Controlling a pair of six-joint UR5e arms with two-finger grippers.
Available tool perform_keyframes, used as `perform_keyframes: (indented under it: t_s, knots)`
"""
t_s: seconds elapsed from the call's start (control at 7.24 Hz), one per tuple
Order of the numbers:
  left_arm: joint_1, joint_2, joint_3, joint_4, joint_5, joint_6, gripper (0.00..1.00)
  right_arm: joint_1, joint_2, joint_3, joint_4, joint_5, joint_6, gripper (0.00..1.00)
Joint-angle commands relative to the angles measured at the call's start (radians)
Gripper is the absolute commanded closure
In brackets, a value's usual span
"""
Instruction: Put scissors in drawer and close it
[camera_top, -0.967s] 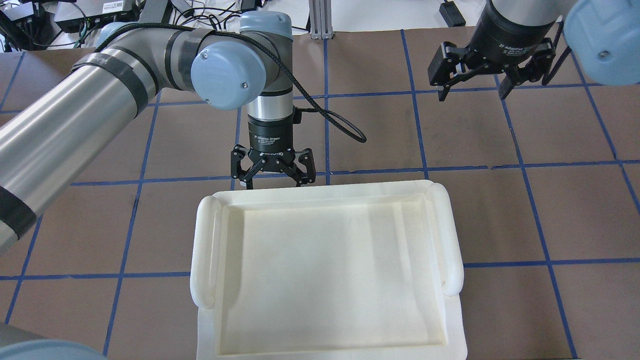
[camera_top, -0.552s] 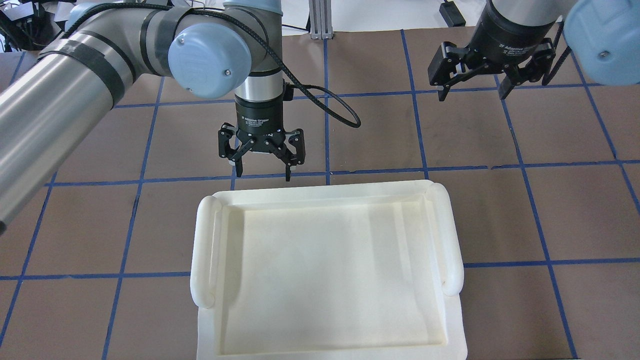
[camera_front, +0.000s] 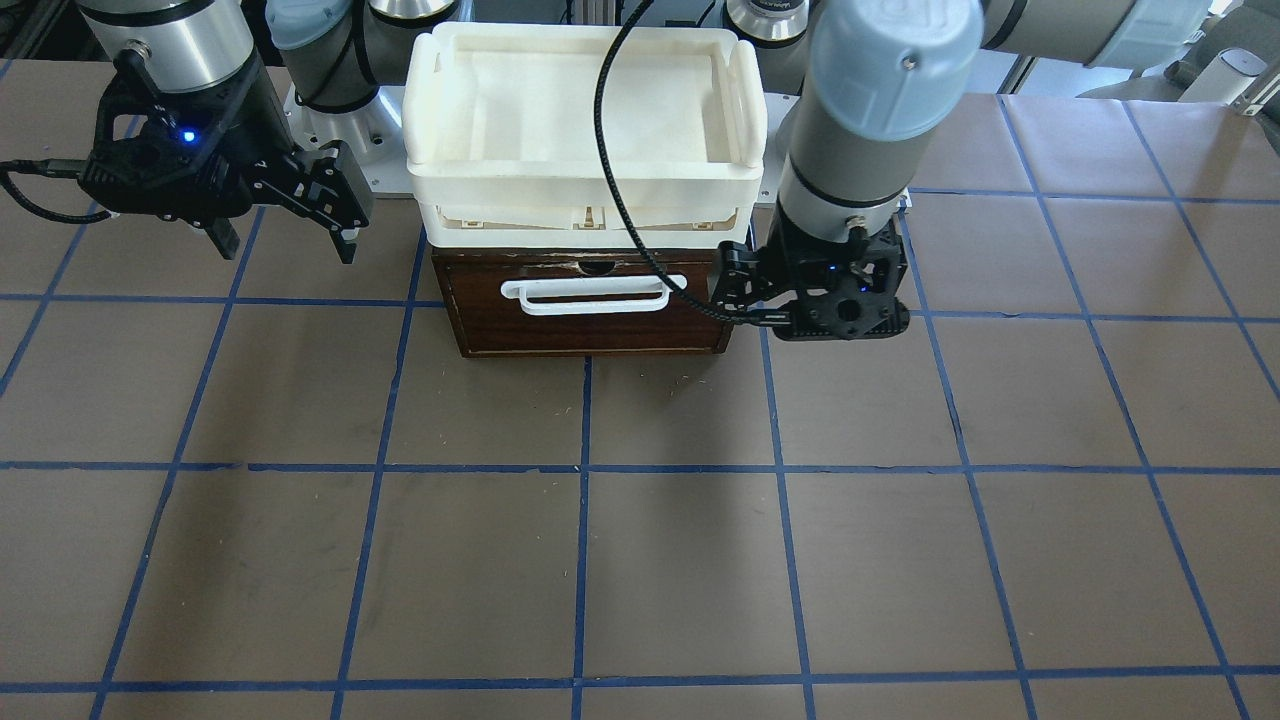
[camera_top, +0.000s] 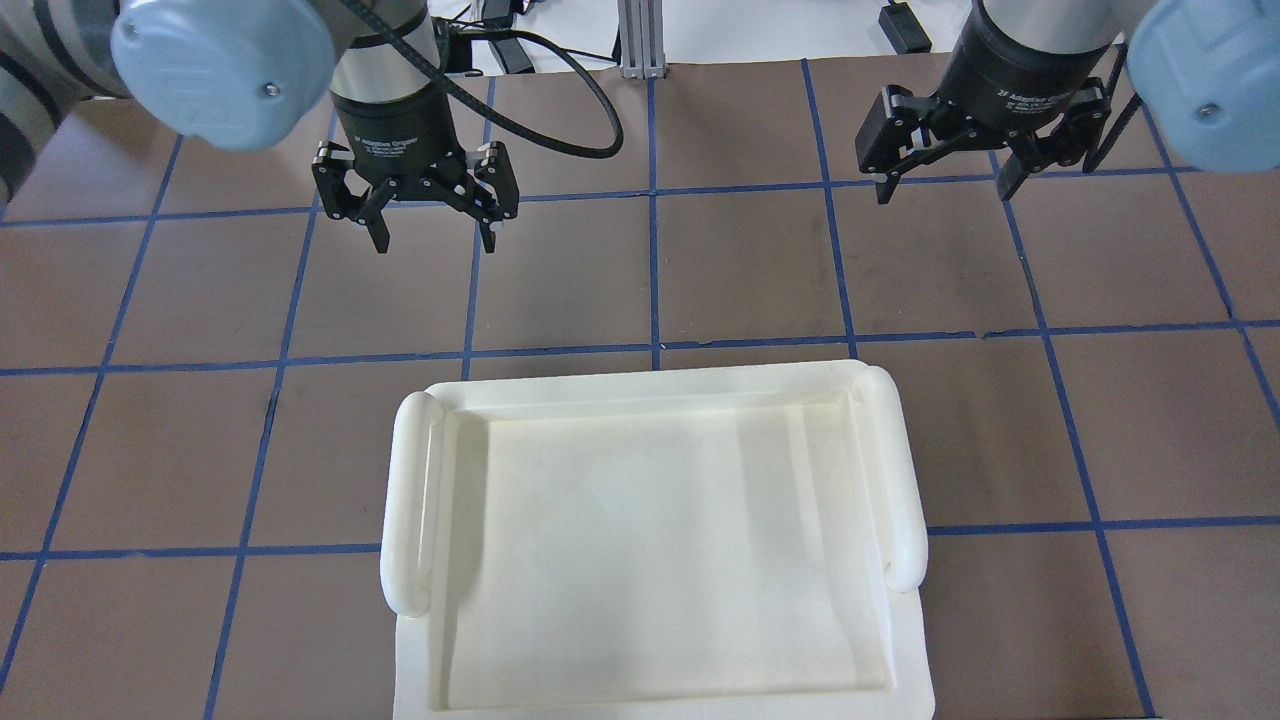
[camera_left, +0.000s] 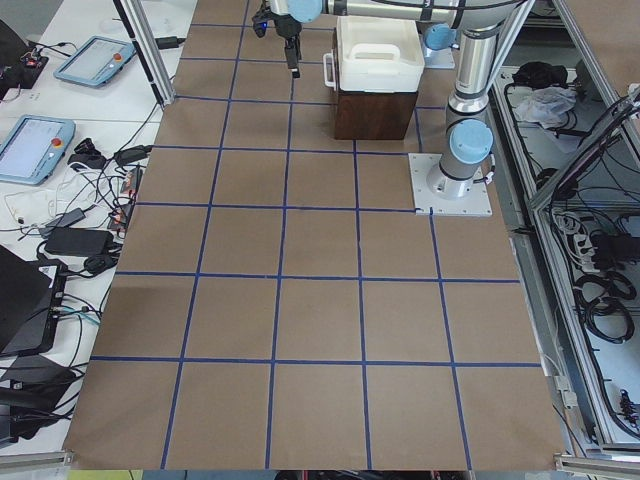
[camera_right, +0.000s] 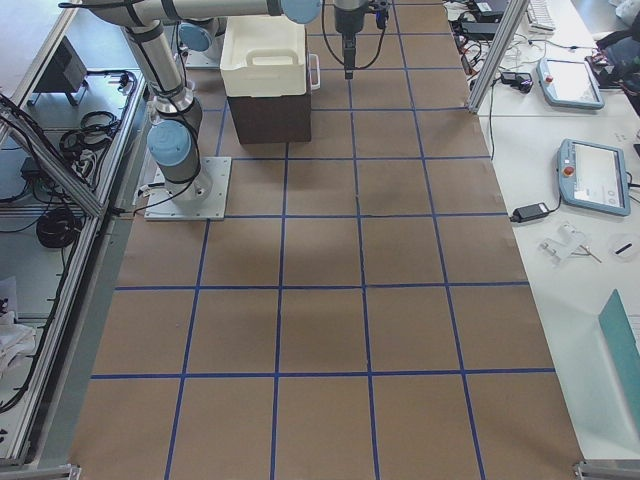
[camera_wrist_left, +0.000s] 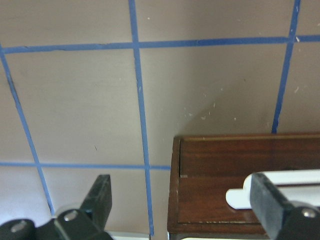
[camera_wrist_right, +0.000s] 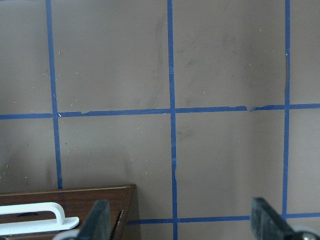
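Observation:
The dark brown drawer (camera_front: 590, 325) with its white bar handle (camera_front: 585, 296) looks pushed in under the white tray (camera_front: 440, 110). The scissors show in no view. My left gripper (camera_top: 432, 238) is open and empty. It hangs above the table in front of the drawer, off its left corner. The left wrist view shows that drawer corner (camera_wrist_left: 215, 160) and the handle end (camera_wrist_left: 237, 196) between its fingers. My right gripper (camera_top: 943, 188) is open and empty, off the drawer's other side. Its wrist view shows the other drawer corner (camera_wrist_right: 100, 197).
The white tray (camera_top: 410, 500) with rounded side handles sits on top of the drawer cabinet and hides it in the overhead view. Brown table with a blue tape grid (camera_front: 580, 470) lies in front. Tablets and cables lie on side benches (camera_left: 60, 140).
My left gripper has moved away from the tray's far edge, farther forward and to the robot's left, still open. The right arm has not moved.

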Motion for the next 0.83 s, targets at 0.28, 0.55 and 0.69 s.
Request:
perform_keyframes:
  t_s: [0.28,0.55,0.69]
  knots:
    - [0.029,0.154,-0.109,0.061,0.004,0.004,0.00,0.000,0.000,-0.001,-0.001,0.002,0.001,0.00]
    - [0.043,0.202,-0.129,0.062,0.004,0.044,0.00,0.002,-0.002,0.000,-0.001,0.003,0.001,0.00]
    - [0.054,0.214,-0.129,0.059,0.004,0.102,0.00,0.005,0.000,0.000,-0.003,0.003,0.001,0.00]
